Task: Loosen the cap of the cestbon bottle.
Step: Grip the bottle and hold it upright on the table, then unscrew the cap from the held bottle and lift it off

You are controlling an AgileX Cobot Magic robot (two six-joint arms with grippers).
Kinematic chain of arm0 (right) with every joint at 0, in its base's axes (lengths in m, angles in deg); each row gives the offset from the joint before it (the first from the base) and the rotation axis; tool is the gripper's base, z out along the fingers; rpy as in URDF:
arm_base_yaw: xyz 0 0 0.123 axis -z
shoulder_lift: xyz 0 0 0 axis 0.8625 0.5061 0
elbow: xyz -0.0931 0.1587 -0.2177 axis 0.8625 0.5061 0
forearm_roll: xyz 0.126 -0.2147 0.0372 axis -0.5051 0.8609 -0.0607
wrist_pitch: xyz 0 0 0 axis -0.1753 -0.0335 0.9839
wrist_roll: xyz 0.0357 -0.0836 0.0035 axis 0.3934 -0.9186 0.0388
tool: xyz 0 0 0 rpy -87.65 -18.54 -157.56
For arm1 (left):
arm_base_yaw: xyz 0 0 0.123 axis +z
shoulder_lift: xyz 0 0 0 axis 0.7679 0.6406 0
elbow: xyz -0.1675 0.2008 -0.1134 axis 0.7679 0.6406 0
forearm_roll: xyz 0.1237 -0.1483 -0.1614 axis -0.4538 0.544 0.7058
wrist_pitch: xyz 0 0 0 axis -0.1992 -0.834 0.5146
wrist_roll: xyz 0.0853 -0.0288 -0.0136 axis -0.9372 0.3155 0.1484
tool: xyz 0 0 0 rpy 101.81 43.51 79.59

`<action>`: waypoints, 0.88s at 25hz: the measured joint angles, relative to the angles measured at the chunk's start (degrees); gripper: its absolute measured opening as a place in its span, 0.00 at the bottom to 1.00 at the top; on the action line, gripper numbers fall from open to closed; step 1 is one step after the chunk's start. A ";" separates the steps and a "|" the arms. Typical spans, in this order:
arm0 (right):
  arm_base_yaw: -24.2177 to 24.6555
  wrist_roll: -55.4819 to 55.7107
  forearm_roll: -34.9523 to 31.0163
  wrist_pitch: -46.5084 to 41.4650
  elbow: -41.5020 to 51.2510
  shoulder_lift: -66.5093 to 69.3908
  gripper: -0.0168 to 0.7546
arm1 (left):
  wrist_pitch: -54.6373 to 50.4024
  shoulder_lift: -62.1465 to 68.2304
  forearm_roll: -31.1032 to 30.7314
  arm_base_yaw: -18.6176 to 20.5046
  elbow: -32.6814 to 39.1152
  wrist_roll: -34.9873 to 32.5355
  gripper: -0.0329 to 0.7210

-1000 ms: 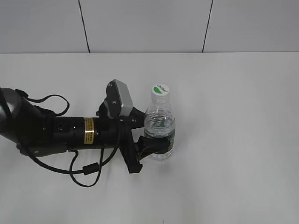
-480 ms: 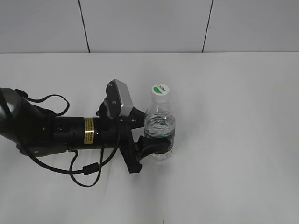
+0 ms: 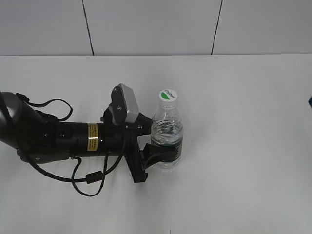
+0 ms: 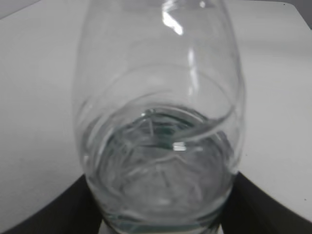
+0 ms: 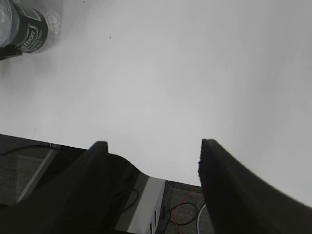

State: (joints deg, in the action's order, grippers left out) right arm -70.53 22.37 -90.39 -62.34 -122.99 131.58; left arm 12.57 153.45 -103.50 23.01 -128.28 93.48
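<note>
Fingers (image 3: 155, 155) of the left gripper (image 3: 163, 155) clasp the cestbon bottle (image 3: 167, 136) mid-frame on the white table (image 3: 243, 122); right gripper (image 5: 151, 161) gapes empty; tiled wall (image 3: 146, 27) behind.

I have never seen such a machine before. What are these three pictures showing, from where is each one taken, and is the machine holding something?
It is a robot with two arms, each ending in a gripper, a two-fingered clamp. The exterior view looks down at a slant on a white table. There the black left arm lies along the table, and the left gripper is shut on the cestbon bottle, a small clear bottle with a dark green label, standing upright with water inside. Its white cap is on, and nothing touches it.

The left wrist view comes from a camera on that arm, so the bottle fills the picture. The right wrist view comes from the other arm: the right gripper is open and empty, with the bottle far off in the upper left corner. Nothing else lies on the table.
</note>
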 joint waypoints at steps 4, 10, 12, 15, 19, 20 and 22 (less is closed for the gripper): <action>-3.10 -0.62 -0.50 -0.10 -3.34 4.17 0.60 | 0.00 0.00 -0.81 0.00 0.00 0.00 0.59; -11.57 -1.26 -0.50 -0.18 -11.16 10.98 0.60 | 0.00 0.00 -1.38 0.00 0.00 0.00 0.59; -14.62 -1.26 -0.50 -0.18 -14.73 13.79 0.60 | 0.00 0.00 -2.19 0.00 0.00 0.00 0.59; -18.21 -1.26 -0.44 -0.18 -20.11 18.18 0.60 | 0.00 0.00 -3.37 0.00 -0.04 0.00 0.59; -21.69 -1.32 -0.34 -0.18 -26.40 23.40 0.60 | 0.00 0.00 -3.58 0.00 -0.11 0.00 0.59; -22.47 -1.32 -0.33 -0.18 -27.28 24.49 0.60 | -0.14 0.00 -3.58 0.00 -0.11 0.00 0.59; -23.66 -1.32 -0.28 -0.12 -28.12 25.94 0.60 | -0.50 0.00 -3.58 0.00 -0.17 0.00 0.59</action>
State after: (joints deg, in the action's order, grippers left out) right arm -94.19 21.04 -90.67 -62.46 -151.10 157.52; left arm 12.07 153.45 -107.07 23.01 -128.45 93.48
